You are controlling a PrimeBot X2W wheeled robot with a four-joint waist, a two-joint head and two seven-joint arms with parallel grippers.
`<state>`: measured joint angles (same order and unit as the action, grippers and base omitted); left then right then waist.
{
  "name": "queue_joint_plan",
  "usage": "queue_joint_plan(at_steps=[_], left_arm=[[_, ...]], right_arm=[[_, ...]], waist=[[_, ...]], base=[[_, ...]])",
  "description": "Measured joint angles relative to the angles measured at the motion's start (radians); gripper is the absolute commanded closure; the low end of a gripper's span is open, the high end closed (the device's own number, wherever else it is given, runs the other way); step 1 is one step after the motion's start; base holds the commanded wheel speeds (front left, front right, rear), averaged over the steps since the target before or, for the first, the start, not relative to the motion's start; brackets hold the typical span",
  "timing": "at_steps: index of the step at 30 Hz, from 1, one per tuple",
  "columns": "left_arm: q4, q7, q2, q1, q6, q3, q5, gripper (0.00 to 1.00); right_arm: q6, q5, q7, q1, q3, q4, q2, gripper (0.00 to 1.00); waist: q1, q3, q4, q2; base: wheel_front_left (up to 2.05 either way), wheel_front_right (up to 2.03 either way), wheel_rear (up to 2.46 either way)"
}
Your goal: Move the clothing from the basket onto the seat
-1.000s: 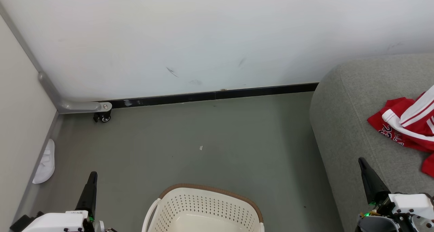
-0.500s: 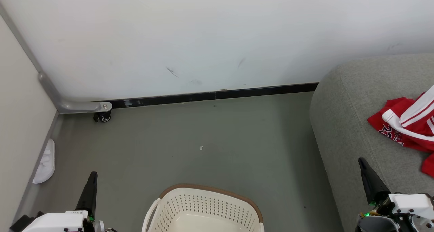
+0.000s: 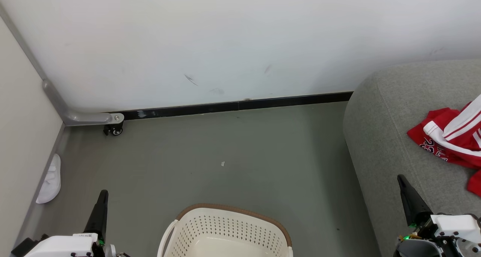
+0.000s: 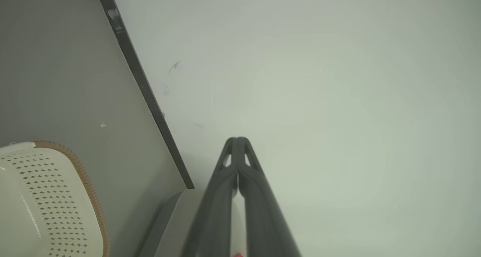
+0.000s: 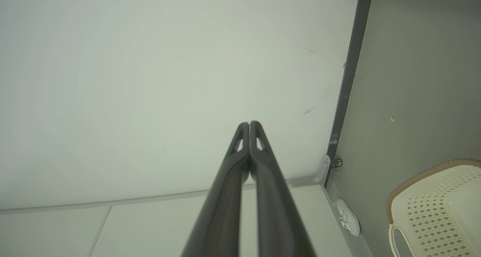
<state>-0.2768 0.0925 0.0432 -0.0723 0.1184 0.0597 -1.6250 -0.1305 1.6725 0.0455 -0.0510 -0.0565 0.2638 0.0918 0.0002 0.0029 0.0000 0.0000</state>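
The left gripper (image 4: 237, 139) has its two long dark fingers pressed together along their length, and nothing is between them. The right gripper (image 5: 248, 123) is closed in the same way and is also empty. In the head view they sit low at either side and point up toward the white wall (image 3: 240, 43), which looks like a resting posture rather than a reach.

Between them, on the grey-green floor (image 3: 240, 151), stands the cream-white perforated plastic basket with a brown rim band (image 3: 233, 209). The part of its inside that is visible holds no cloth. It stands near the sofa, probably so that each carry is short.

The red jerseys with white stripes and dark numbers (image 3: 447, 136) lie crumpled on the large light grey fabric sofa (image 3: 383, 129), running out of the right edge. The long white-striped band goes diagonally, from upper right down to the left, and the lettering lies at the lower left of the heap. The task seems not yet started.
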Motion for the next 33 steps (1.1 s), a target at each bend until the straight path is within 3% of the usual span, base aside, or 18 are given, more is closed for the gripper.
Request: queue_joint_plan(at_steps=[33], left_arm=[[0.001,0.0,-0.001,0.0,0.0,0.002,0.0,1.0]], right_arm=[[0.0,0.0,0.007,0.0,-0.003,0.0,-0.002,1.0]], waist=[[-0.0001,0.0,0.0,0.0]], base=[[0.0,0.0,0.0]])
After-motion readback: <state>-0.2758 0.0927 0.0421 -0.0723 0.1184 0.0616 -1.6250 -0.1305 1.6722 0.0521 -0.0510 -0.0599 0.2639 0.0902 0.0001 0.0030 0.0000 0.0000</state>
